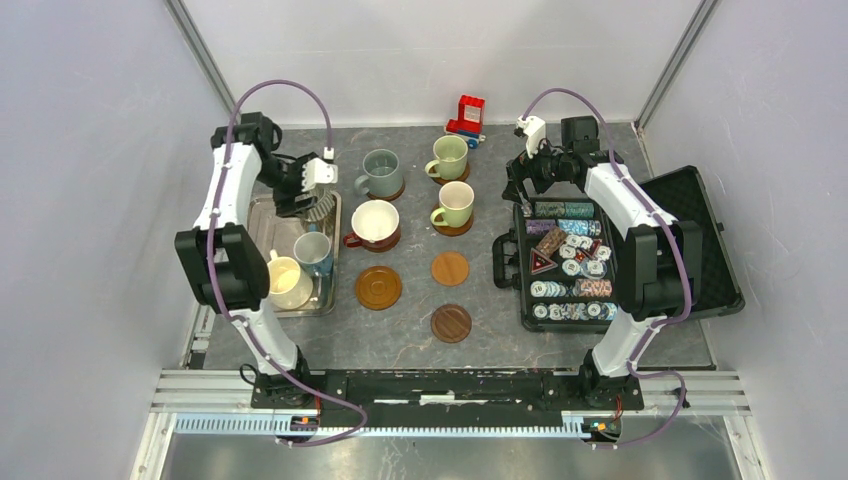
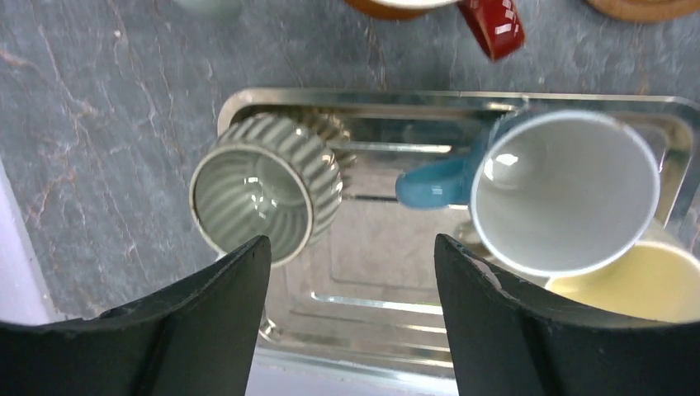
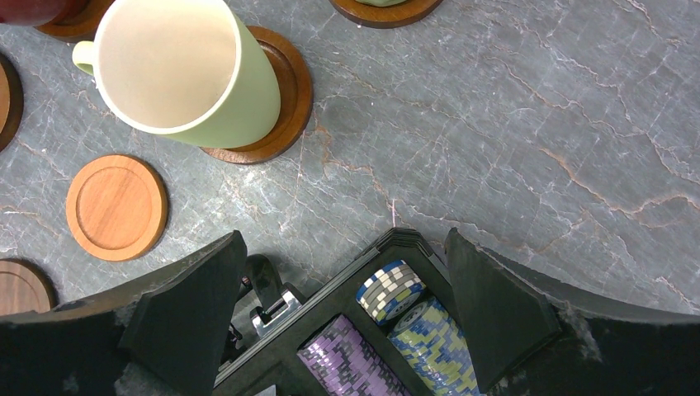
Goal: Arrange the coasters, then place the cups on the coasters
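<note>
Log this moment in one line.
left gripper open over tray; right gripper open over chip case edge; four cups on coasters; three cups in tray; three coasters bare

Bench (image 1: 410, 335) is a dark grey slab with a marbled stone look, pale veins all over it. Sitting straight on it: a shiny rectangular metal tray (image 1: 258, 222) over on the left side, and an open black poker chip case (image 1: 714, 262) on the right with its lid folded out flat. In the middle there are round wooden coasters. Three are bare: a reddish one (image 1: 378, 287), a small lighter one (image 1: 450, 268) and a dark one (image 1: 451, 323) nearest the front. Four more are farther back in a two-by-two block (image 1: 388, 195) (image 1: 462, 178) (image 1: 375, 245) (image 1: 455, 230). At the far edge there's a little red toy (image 1: 465, 115).
</note>
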Action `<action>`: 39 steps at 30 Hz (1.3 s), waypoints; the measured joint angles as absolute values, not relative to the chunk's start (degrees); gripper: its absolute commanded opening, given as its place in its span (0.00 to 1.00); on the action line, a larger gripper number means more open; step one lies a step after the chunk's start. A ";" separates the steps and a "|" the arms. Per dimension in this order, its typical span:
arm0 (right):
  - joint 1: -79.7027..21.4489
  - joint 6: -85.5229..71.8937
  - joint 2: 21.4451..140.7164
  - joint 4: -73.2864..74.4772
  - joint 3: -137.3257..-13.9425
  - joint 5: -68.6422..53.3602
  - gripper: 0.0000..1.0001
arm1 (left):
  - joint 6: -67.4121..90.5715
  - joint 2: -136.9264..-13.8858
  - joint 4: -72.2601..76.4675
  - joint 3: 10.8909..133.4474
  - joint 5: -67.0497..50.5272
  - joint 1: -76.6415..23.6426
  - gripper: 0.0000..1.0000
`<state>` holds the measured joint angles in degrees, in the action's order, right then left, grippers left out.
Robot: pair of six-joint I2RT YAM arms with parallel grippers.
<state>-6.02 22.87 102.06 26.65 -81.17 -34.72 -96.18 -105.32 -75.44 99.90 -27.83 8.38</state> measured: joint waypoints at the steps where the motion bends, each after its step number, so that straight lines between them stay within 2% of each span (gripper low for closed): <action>1: -6.02 22.87 102.06 26.63 -81.17 -34.72 0.98 | -94.80 -105.32 -75.05 99.92 -27.94 7.55 0.76; 16: -6.02 22.81 102.06 26.59 -80.93 -34.72 0.98 | -81.95 -106.34 -67.26 93.54 -24.01 0.71 0.70; 30: -6.02 22.81 102.06 26.59 -80.86 -34.72 0.98 | -80.68 -106.59 -65.14 91.20 -16.08 2.20 0.63; 39: -6.02 22.81 102.06 26.59 -80.82 -34.72 0.98 | -80.68 -107.11 -66.52 91.26 -15.07 6.09 0.63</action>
<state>-6.02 22.81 102.06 26.59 -80.82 -34.72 -80.68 -107.11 -66.52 91.26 -15.07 6.09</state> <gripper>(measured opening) 0.980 0.625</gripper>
